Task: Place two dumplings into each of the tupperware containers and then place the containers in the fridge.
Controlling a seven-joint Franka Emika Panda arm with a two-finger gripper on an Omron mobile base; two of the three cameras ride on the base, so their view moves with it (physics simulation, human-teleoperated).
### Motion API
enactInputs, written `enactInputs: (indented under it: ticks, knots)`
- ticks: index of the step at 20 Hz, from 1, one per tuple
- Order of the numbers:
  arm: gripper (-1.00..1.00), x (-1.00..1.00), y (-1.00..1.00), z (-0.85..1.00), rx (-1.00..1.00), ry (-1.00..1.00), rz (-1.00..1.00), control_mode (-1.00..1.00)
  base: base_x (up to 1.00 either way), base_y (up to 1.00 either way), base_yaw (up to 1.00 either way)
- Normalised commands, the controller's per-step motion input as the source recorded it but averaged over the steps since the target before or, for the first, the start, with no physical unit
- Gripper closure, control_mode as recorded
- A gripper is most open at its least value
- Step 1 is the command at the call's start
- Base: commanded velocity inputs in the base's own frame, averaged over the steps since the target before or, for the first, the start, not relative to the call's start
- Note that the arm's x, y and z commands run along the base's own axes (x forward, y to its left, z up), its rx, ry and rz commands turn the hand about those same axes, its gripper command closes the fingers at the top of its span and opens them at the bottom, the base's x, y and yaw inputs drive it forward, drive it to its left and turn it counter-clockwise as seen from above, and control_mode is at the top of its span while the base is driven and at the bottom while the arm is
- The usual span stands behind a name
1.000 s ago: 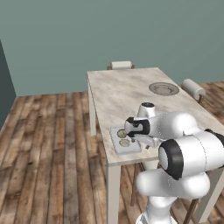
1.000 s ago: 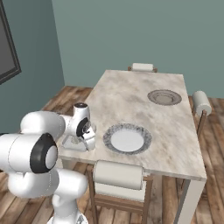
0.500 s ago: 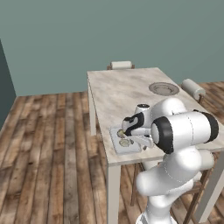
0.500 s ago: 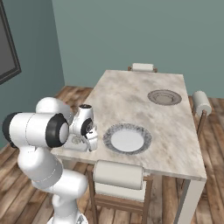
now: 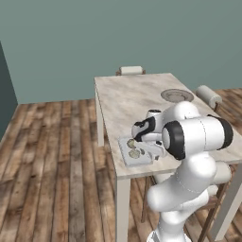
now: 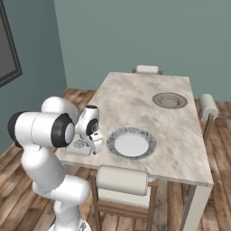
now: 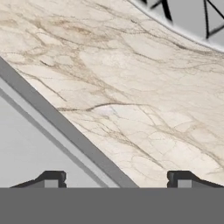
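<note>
The hand (image 7: 114,178), fingers spread wide, hovers low over the rim of the tupperware container (image 5: 133,152) at the worktop's (image 5: 137,97) near left corner; two dumplings (image 5: 133,153) lie inside

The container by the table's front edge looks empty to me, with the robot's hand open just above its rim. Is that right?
Not quite: the container is not empty. The left base view shows two dumplings lying in it. The rest holds: it sits by the table's front edge, and the hand is open over its rim.
</note>
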Motion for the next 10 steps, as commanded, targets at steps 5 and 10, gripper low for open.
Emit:
enactInputs:
  ticks: [5, 10]
  knots:
    - [-1.0, -0.48, -0.13, -0.4, 0.0, 0.0, -0.01, -1.0, 0.0, 0.0, 0.0]
    - [-1.0, -0.44, -0.05, -0.15, 0.0, 0.0, 0.0, -1.0, 0.0, 0.0, 0.0]
